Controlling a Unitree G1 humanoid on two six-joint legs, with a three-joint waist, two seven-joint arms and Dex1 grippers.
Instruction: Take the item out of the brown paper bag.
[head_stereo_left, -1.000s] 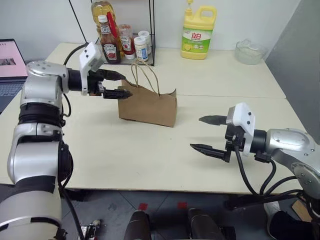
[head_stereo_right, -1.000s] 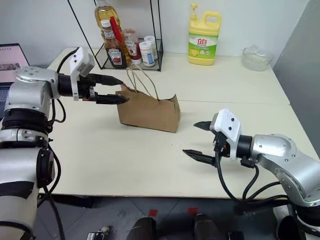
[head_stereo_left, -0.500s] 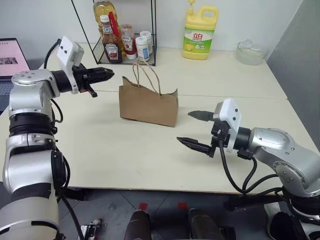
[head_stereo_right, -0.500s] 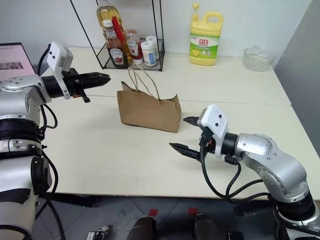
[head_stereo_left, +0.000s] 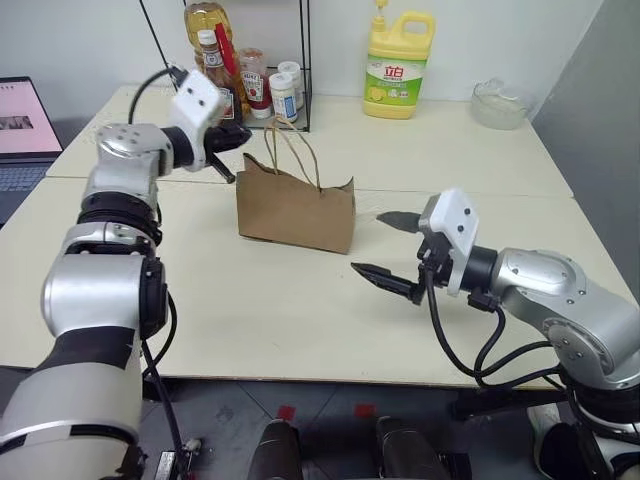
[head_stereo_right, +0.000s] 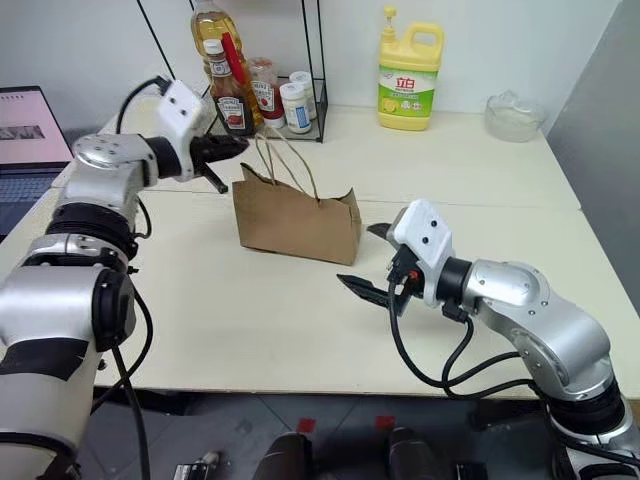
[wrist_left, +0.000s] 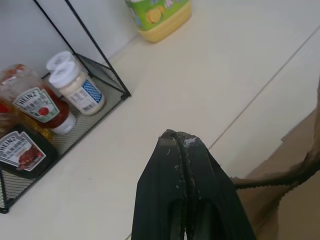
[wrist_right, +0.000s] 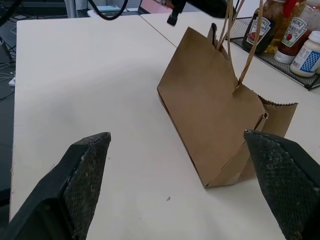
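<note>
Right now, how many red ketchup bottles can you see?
1, in the black wire rack behind the brown paper bag: a white-labelled ketchup bottle. Others may be hidden.

The left arm reaches forward, elbow bent, and its left gripper (head_stereo_left: 238, 133) points ahead and toward the right with the jaws pressed together (no gap between the tips). The right arm sits lower; the right gripper (head_stereo_left: 388, 246) aims leftward, jaws spread wide.

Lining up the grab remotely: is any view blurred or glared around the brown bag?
Left eye view: crumpled brown paper bag sharp, evenly lit, no glare. Left wrist view: shut black fingers crisp, bag edge soft. Right wrist view: near fingers slightly soft, bag clear.
</note>
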